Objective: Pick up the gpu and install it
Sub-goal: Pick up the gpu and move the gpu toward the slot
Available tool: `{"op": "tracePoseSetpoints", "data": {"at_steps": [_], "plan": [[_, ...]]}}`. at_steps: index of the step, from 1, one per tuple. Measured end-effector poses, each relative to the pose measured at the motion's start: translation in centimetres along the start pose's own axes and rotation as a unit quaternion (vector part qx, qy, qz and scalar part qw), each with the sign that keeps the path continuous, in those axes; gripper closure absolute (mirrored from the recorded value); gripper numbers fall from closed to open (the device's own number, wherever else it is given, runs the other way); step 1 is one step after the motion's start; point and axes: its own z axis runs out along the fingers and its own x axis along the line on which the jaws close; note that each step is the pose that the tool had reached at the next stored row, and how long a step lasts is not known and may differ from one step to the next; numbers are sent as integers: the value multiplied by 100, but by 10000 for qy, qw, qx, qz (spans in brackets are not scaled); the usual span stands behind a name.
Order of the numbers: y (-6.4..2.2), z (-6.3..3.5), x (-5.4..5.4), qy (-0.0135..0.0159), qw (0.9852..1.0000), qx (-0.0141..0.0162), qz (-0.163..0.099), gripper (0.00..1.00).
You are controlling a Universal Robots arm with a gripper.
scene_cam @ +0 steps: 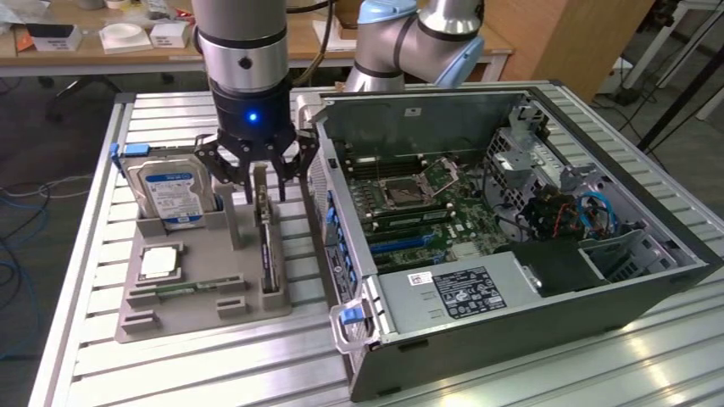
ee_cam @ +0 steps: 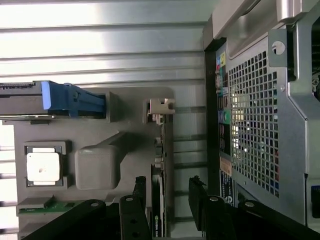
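End effector open over the gpu in its tray slot

The end effector [scene_cam: 261,180] hangs with its jaws spread wide, one finger on each side of the far end of the gpu [scene_cam: 268,246] and not closed on it; nothing is held. In the wrist view the fingers [ee_cam: 197,200] flank the card's thin top edge. The gpu stands on edge in a slot of the grey tray [scene_cam: 169,320], on the side nearest the open computer case [scene_cam: 509,220]. The hard drive [scene_cam: 169,191] stands upright in the same tray towards the exterior view's left, with a processor [scene_cam: 158,261] and a memory stick [scene_cam: 181,290] lying flat nearer the camera. Tray and case sit side by side on the slatted metal bench [scene_cam: 226,373].
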Motion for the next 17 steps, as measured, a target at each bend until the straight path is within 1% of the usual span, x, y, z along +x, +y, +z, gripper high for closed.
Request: {"op": "tracePoseSetpoints", "data": {"at_steps": [6,17], "plan": [[-49,14,-3,-2,10000,24,-1,53],[-128,41,-9,-2,10000,28,-1,53]]}}
